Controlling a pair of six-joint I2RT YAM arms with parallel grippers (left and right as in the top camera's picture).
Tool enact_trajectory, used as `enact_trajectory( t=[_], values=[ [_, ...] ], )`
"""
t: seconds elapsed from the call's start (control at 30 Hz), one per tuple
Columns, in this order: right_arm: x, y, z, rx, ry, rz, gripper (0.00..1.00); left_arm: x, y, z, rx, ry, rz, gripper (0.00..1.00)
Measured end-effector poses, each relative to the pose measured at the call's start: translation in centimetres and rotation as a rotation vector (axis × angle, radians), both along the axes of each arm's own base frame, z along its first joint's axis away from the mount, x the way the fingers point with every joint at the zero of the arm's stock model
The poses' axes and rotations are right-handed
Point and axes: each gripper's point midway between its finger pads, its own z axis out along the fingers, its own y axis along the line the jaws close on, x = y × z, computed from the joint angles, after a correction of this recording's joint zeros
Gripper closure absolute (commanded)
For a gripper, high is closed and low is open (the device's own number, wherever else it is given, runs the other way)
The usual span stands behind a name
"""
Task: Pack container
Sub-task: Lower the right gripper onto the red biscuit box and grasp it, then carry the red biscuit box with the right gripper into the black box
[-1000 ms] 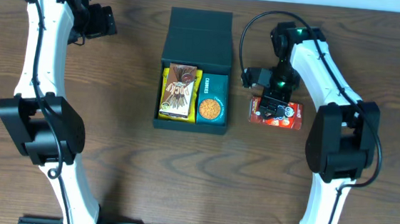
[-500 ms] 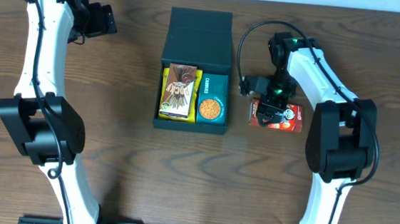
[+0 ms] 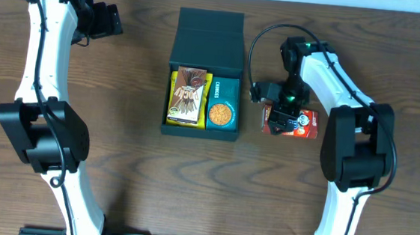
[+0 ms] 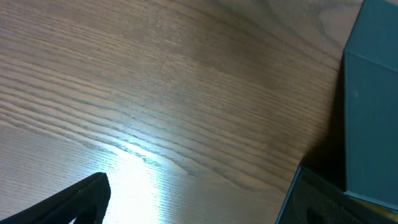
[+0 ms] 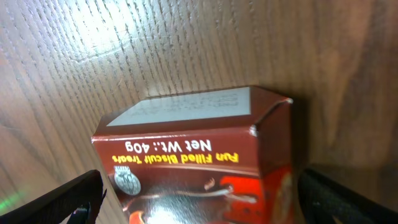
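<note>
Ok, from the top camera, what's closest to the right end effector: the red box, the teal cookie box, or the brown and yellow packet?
1. Red box, under the right end effector.
2. Teal cookie box, in the container's right half.
3. Brown and yellow packet, in its left half.

The left hand (image 4: 199,205), spread wide, hangs above the wooden table (image 4: 186,93), the container (image 4: 373,93) at right.

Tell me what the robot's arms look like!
The left arm and right arm are white tubes with chunky black joints. The left tool and right tool are black, with dark fingers. A thin black cable loops beside the right arm, where a green light glows.
</note>
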Motion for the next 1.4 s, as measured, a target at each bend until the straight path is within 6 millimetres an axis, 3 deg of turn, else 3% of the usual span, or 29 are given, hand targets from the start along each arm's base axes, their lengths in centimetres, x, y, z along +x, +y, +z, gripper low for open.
enact_trajectory(
  t=[0.17, 0.6, 0.93, 1.1, 1.4],
  values=[
    [-0.6, -0.1, -0.5, -0.003, 0.017, 0.001, 0.01, 0.0, 0.0, 0.0, 0.000, -0.001, 0.000, 0.05],
    [-0.4, 0.2, -1.0, 0.002, -0.018, -0.005, 0.29, 0.1, 0.0, 0.0, 0.000, -0.003, 0.000, 0.04],
    [0.6, 1.5, -0.7, 0.001, -0.051, -0.075, 0.36, 0.1, 0.0, 0.0, 0.000, -0.002, 0.000, 0.05],
    [2.7, 2.5, 0.7, 0.017, -0.106, -0.137, 0.39, 0.1, 0.0, 0.0, 0.000, -0.003, 0.000, 0.05],
    [6.1, 4.4, 5.7, 0.100, -0.191, -0.235, 0.38, 0.1, 0.0, 0.0, 0.000, -0.002, 0.000, 0.04]
  ],
)
